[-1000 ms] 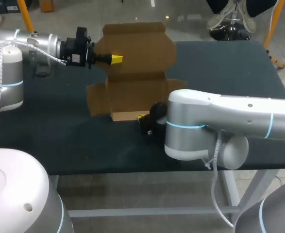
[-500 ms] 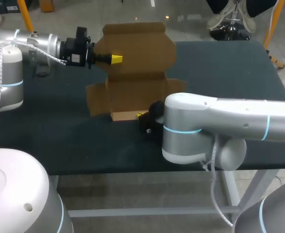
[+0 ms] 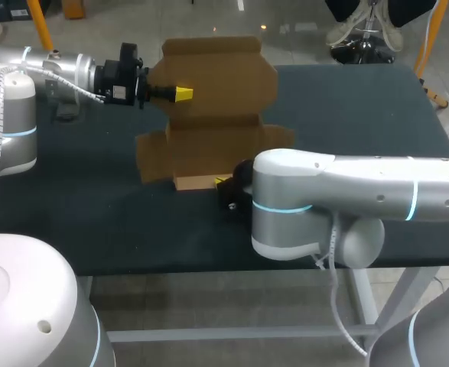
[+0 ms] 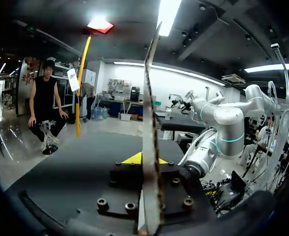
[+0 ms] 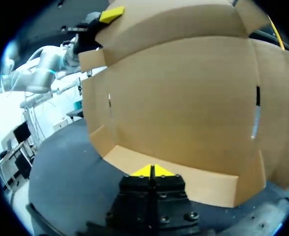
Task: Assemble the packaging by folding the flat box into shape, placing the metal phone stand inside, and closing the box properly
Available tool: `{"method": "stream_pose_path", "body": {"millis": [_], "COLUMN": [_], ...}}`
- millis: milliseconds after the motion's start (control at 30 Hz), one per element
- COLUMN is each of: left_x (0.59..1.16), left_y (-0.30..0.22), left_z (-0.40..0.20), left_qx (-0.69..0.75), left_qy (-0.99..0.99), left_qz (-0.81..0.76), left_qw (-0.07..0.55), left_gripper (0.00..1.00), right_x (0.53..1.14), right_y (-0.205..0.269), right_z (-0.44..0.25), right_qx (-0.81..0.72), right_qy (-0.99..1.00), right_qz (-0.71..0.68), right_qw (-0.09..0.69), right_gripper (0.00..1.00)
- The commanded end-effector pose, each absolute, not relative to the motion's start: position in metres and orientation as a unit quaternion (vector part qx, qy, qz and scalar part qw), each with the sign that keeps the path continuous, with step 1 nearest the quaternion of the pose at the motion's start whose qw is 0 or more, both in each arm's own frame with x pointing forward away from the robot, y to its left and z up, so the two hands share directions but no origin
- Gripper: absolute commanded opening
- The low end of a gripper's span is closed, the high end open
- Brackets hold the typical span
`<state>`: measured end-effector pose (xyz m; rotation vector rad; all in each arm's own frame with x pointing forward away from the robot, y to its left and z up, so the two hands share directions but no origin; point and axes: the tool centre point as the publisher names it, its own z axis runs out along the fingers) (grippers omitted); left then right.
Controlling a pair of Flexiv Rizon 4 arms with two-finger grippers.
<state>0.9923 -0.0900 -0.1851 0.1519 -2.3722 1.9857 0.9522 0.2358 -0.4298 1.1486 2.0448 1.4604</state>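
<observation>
Two grippers on the job, and the cardboard box (image 3: 216, 145) sits mid-table between them, half-formed. The left gripper (image 3: 182, 93) comes in from the far left and is clamped on the left edge of the tall back panel (image 3: 216, 73). In the left wrist view the board runs edge-on straight between its yellow tips, so that panel stands upright.

The right gripper (image 3: 222, 183) is low on the near side, its tips nearly together with most likely the edge of the cardboard between them. It sits right at the low near flap (image 5: 193, 184).

Here's the key relation: the flap lies directly ahead of the right gripper, on its far side. Its long axis runs left to right, square across the fingers. The right arm is plainly the nearer one, so raising that flap looks like its call, likely a push toward the far side.

Underneath is a dark matte table (image 3: 362, 107), which may let the box slide rather than fold. Bare tabletop shows to the right of the box. No metal phone stand shows in any view.
</observation>
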Motion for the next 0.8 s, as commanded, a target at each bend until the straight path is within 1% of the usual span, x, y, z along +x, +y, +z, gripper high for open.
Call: {"method": "stream_pose_path", "body": {"millis": [33, 333, 800], "left_x": [0.993, 0.987, 0.952], "left_y": [-0.089, -0.090, -0.100], "left_z": [-0.185, -0.186, -0.194], "left_qx": [0.047, 0.046, 0.037], "left_qy": [-0.765, -0.767, -0.778], "left_qz": [0.641, 0.639, 0.627], "left_qw": [0.024, 0.026, 0.011], "left_gripper": [0.00, 0.00, 0.00], "right_x": [0.957, 0.957, 0.957], "right_y": [0.241, 0.241, 0.241], "right_z": [-0.439, -0.439, -0.439], "right_qx": [0.410, 0.410, 0.410], "right_qy": [0.727, 0.727, 0.727], "right_qz": [0.517, 0.517, 0.517], "right_qw": [0.190, 0.190, 0.190], "right_gripper": [0.00, 0.00, 0.00]}}
